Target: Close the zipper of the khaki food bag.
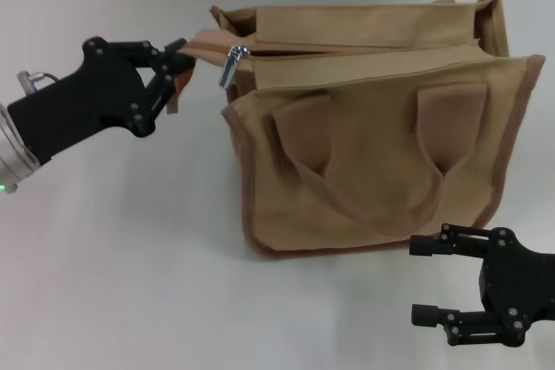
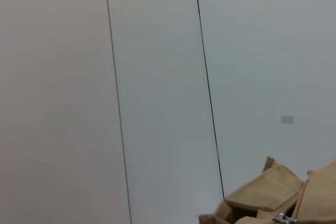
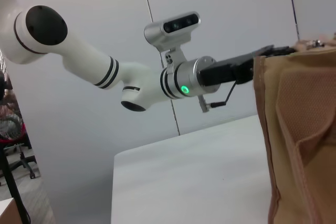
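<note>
Khaki food bag (image 1: 373, 145) stands upright on the white table (image 1: 121, 283). Left gripper (image 1: 178, 67) is clamped on the zipper (image 1: 347, 48) tape end, just beside the silver slider (image 1: 231, 65). Right gripper (image 1: 434, 279) hangs near the bag's front, fingers apart.

Left tool (image 1: 176, 65) clamped, right tool (image 1: 423, 280) spread

**No readable text in any view**

No words, labels, brand names, numbers or signs can be read anywhere. The khaki food bag (image 1: 373, 153) shows plain tan canvas with no printing or tag. The black left gripper (image 1: 178, 62) and right gripper (image 1: 429, 279) carry no legible markings. A small pale rectangle (image 2: 287, 119) on the wall in the left wrist view is too small to make out.
</note>
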Controlling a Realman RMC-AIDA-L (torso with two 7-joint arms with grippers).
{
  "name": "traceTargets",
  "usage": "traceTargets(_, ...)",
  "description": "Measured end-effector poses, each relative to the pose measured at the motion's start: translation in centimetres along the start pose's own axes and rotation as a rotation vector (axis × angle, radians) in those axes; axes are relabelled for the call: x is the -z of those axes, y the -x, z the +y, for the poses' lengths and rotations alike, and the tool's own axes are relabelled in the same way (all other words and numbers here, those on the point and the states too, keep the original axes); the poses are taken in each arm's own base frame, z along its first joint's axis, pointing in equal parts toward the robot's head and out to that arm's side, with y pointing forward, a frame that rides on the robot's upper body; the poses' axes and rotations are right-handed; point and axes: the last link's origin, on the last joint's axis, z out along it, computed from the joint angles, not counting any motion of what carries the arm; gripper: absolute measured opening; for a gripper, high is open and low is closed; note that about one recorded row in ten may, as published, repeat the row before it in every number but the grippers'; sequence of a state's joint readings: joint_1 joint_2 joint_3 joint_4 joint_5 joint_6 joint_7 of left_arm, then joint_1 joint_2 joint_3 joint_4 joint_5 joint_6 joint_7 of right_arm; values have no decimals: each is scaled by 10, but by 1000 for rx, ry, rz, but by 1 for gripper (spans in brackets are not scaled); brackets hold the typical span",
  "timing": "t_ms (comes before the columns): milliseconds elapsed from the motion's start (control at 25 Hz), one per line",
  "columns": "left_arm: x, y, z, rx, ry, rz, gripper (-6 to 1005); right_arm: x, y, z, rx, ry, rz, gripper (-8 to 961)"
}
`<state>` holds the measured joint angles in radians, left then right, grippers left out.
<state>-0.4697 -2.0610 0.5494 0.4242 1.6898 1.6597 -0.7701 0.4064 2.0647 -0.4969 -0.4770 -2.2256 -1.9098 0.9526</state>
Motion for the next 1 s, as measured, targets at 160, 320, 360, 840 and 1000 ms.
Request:
traceTargets(160,0,-7,-7,-10,1,-1,22,0,0,0,0,3,-2,777)
traceTargets(320,-2,-12,-13,-20,2,-2,22,0,1,1,0,7,-6,777)
traceTargets(360,-2,-12,-13,-20,2,-2,22,0,1,1,0,7,-6,777)
traceTargets(840,-6,-24,-26,-50,11,-7,22,0,9,1,16,9,-64,777)
traceTargets(1000,-7,-25,-27,-53,10,-8,22,-1,27,6,22,55,-195,777)
